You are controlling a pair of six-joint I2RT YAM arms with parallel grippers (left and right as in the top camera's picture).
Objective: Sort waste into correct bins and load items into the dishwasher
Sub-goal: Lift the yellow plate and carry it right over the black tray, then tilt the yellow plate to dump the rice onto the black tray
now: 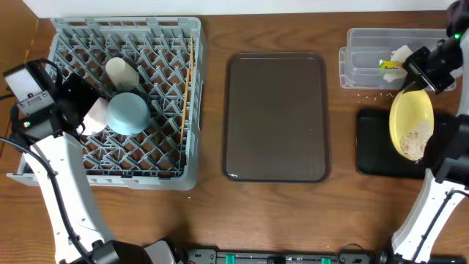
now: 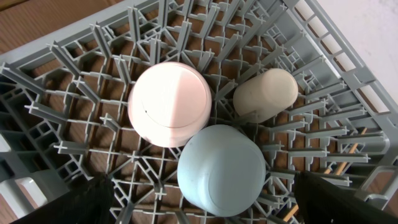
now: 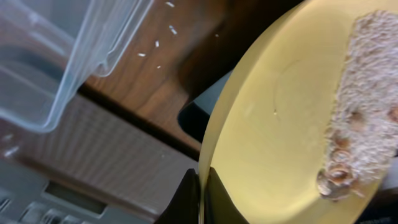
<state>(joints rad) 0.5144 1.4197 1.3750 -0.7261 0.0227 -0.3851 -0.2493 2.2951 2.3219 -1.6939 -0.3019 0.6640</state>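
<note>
Grey dish rack point(image 1: 124, 103) beneath left fingers point(image 2: 93, 199), spread wide, wrist pitched down. Black tray point(image 1: 370, 147) under right fingers point(image 3: 186, 202), clamped on tilted yellow plate point(image 1: 410, 117) rim. Light blue bowl point(image 2: 221, 171), white bowl point(image 2: 168, 102), white cup point(image 2: 264, 93) ahead of left fingers. Crumbs point(image 3: 367, 93) at plate edge farthest from right fingers.

Bright even light, soft shadows — right wrist view blurred close-up; white bowl point(image 2: 169, 104) overexposed.

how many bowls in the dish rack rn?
2, both upside down in the dish rack: the light blue bowl near its middle, the white bowl beside it. The left arm may hide others.
</note>
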